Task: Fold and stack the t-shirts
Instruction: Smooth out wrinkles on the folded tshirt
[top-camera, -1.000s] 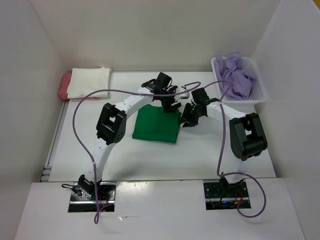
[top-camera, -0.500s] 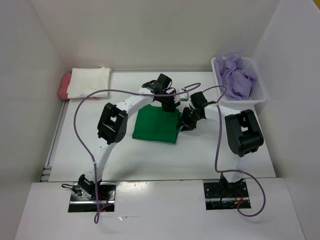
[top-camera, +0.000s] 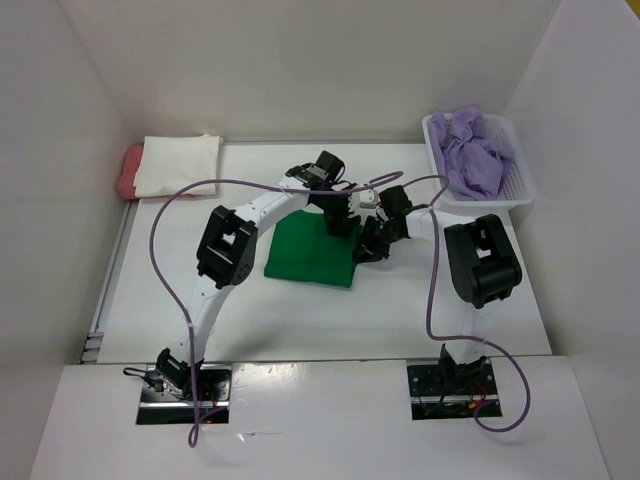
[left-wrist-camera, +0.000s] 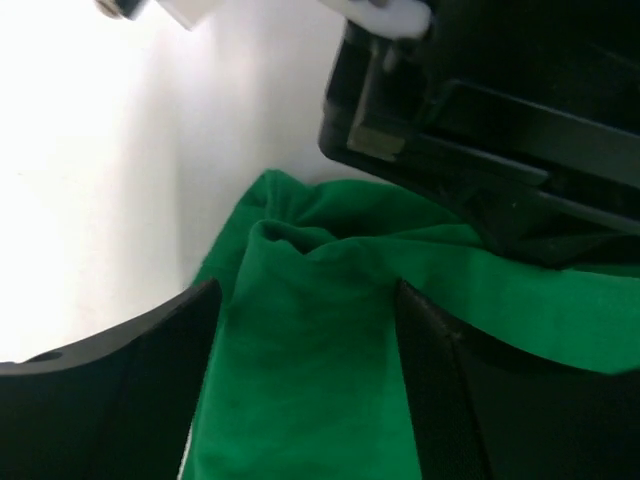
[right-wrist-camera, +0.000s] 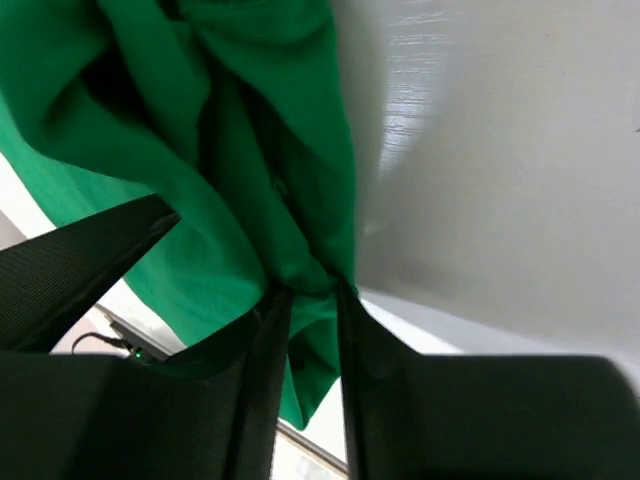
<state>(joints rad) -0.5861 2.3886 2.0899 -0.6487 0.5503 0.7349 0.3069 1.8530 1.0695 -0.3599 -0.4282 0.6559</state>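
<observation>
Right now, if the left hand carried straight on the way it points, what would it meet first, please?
The left hand would most likely meet the green t-shirt first: its bunched edge lies between the open jaws.

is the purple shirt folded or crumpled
Crumpled: the purple shirt lies bunched in a loose heap inside the white basket, with no flat folded edges.

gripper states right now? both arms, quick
Left gripper: open, straddling a fold of the green t-shirt, not clamped.
Right gripper: closed, pinching the green t-shirt's edge.
</observation>
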